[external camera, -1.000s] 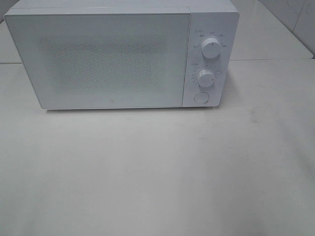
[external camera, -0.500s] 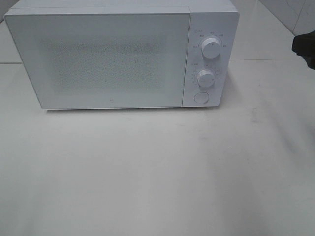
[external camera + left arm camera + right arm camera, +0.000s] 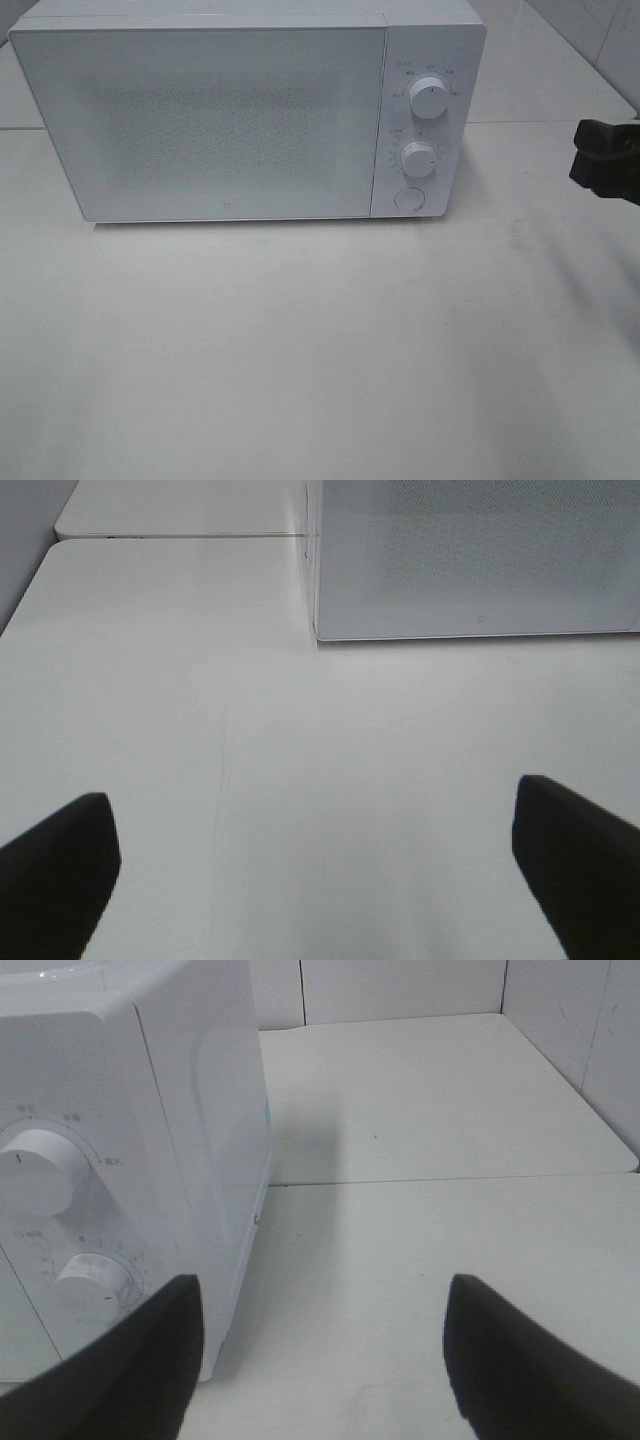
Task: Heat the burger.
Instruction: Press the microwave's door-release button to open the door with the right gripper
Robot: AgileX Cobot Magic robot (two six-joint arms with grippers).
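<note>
white microwave (image 3: 230, 120), door shut, sits on the tabletop (image 3: 300, 350) ahead of the left jaws and off to one side of the right jaws. both released, nothing between. burger out of sight in every view.

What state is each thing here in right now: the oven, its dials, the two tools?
Microwave door, shut.
Upper dial, mark pointing about straight up.
Lower dial, setting too small to read.
Left tool, open, empty, above the table.
Right tool, open, empty, right of the dials, touching nothing.
Burger, not in any view.
</note>
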